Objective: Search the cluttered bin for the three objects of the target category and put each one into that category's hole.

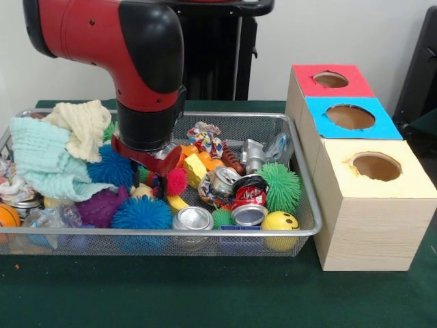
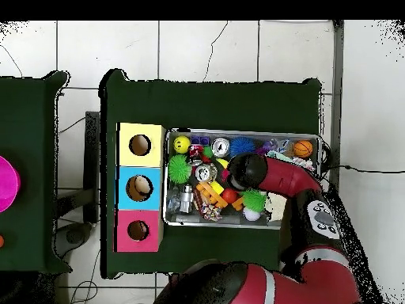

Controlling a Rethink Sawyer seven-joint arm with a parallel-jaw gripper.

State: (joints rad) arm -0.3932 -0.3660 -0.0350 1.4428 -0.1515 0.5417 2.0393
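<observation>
- The red and black arm (image 1: 136, 61) reaches down into the middle of the bin (image 1: 311, 229), its wrist low over the clutter.
- The claw (image 1: 158, 179) is buried among the toys beside a pink spiky ball (image 1: 176, 181); it is open, but I cannot tell whether it is gripping anything.
- The bin sits on the green counter (image 1: 205, 294), just beside the wooden boxes; from the front they stand at its right end.
- Those boxes form a row: the yellow-topped box (image 1: 372, 198) nearest, the blue-topped box (image 1: 349, 117) behind it, the red-topped box (image 1: 330, 80) farthest, each with a round hole.
- Inside the bin: a pale green cloth (image 1: 41, 160) and a cream cloth (image 1: 82, 126) heaped at the left, blue spiky balls (image 1: 140, 213), a purple one (image 1: 99, 205), a green spiky ball (image 1: 281, 186), a yellow smiley ball (image 1: 280, 222), and crushed cans (image 1: 247, 201).
- From overhead, the arm crosses the bin's right half and hides part of the contents.
</observation>
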